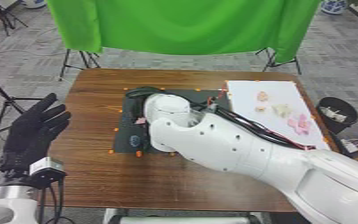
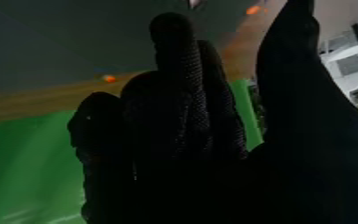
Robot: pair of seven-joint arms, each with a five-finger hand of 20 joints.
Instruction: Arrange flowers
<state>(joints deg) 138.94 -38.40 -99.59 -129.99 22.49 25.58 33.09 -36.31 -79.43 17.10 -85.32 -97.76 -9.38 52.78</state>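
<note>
In the head view, the right hand (image 1: 143,93) is over the dark mat's far left part, largely hidden by its own white arm. A small pinkish piece (image 1: 141,120) shows at that arm's left edge, over the dark mat (image 1: 129,131). Flower pieces lie on the white sheet (image 1: 246,95): orange ones (image 1: 262,96), a pale yellow one (image 1: 282,110) and a pink one (image 1: 300,124). The left hand (image 1: 35,131) is off the table's left side, open. In the right wrist view, the right hand (image 2: 180,115) has extended fingers with the thumb apart, nothing visibly held.
Orange markers (image 1: 139,154) dot the brown table (image 1: 91,170) around the mat and sheet. Dark and red cables (image 1: 257,131) run along the right arm. A black bin (image 1: 337,112) stands beyond the table's right edge. A green cloth (image 1: 184,27) hangs behind the table.
</note>
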